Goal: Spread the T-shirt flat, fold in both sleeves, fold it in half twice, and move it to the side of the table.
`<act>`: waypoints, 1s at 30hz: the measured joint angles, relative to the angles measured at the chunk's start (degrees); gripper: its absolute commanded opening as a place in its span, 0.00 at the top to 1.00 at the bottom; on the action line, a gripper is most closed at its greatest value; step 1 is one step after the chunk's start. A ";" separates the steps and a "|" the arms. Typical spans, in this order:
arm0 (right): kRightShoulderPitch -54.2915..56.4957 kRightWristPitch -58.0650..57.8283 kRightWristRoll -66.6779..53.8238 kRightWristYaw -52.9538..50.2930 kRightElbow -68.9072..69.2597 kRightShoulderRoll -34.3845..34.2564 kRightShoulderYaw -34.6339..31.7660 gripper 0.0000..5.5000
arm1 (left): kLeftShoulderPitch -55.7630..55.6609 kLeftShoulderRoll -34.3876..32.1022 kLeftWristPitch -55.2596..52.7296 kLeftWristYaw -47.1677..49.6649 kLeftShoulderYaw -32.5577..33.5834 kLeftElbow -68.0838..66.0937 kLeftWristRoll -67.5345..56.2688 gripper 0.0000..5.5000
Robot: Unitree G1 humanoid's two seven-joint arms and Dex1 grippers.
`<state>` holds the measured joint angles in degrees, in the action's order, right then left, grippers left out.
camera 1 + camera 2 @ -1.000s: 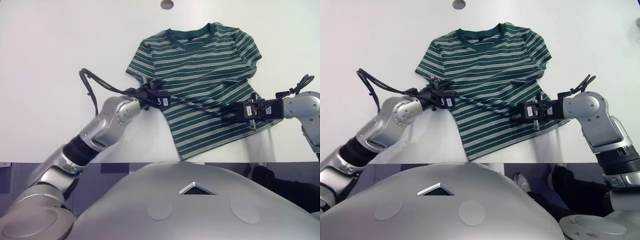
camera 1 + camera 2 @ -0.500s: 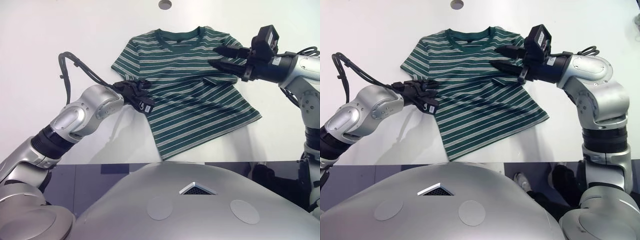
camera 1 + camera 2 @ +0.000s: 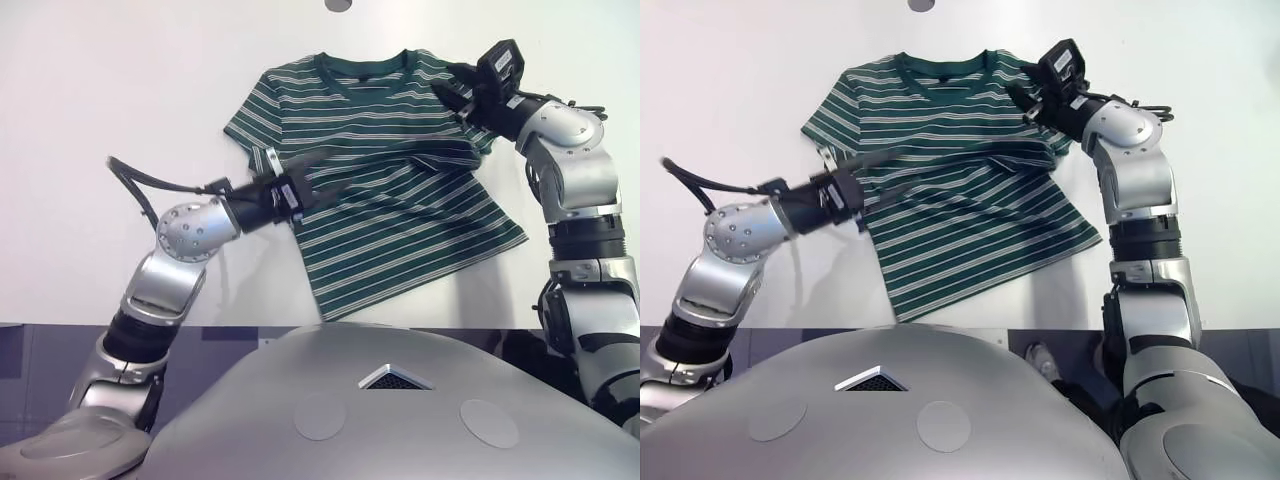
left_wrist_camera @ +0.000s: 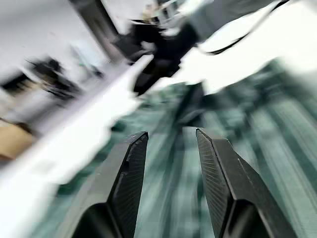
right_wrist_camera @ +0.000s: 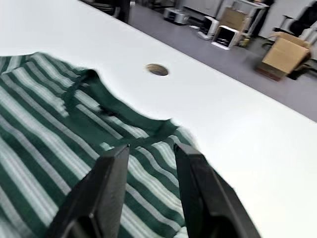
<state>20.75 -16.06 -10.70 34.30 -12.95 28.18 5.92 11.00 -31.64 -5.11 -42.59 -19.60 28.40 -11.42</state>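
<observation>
T-shirt (image 3: 400,225) lies face up on white desk (image 3: 110,90), collar twd far edge, body skewed; hem runs diagonally, its left corner just short of desk's near edge, right corner farther in; a raised crease crosses the chest btwn the two arms.

L tool (image 4: 172,133): fingers apart, holding nothing, striped cloth seen thru the gap; is over shirt's left side, just below left sleeve; contact w/ cloth can't be judged, view blurred.

R tool (image 5: 151,148): fingers apart, nothing gripped; above right shoulder, near collar; right sleeve edge looks bunched beneath it.

Round hole (image 3: 338,5) in desk beyond collar, apart from shirt.

Room: wide bare desk on L side of shirt; narrower bare strip on R side; little margin at near edge by hem corner.
</observation>
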 measured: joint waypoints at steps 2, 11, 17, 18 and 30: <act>2.82 1.05 0.73 -1.43 -2.70 -1.57 -1.10 0.70 | 4.23 0.65 -4.67 -3.07 -3.08 -0.20 -6.14 0.67; 6.21 1.67 1.88 0.40 -3.46 -4.19 -0.92 0.70 | 1.27 1.46 -12.42 -1.41 -11.24 -7.84 0.65 0.67; 8.11 2.55 2.16 0.02 -4.06 -4.53 -1.23 0.70 | -1.57 -9.13 -4.79 -7.65 -17.06 -4.94 7.67 0.67; 8.11 2.66 2.16 -0.08 -4.06 -4.63 -1.22 0.70 | -1.87 -10.75 -2.70 -8.64 -17.56 -4.92 7.99 0.67; 13.21 6.68 14.82 2.15 -26.56 -5.63 11.24 0.70 | -8.59 -19.29 7.11 -15.95 -18.52 -5.95 9.63 0.67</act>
<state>33.96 -9.38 4.13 36.45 -39.51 22.55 17.17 2.42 -50.93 2.00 -58.54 -38.12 22.45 -1.79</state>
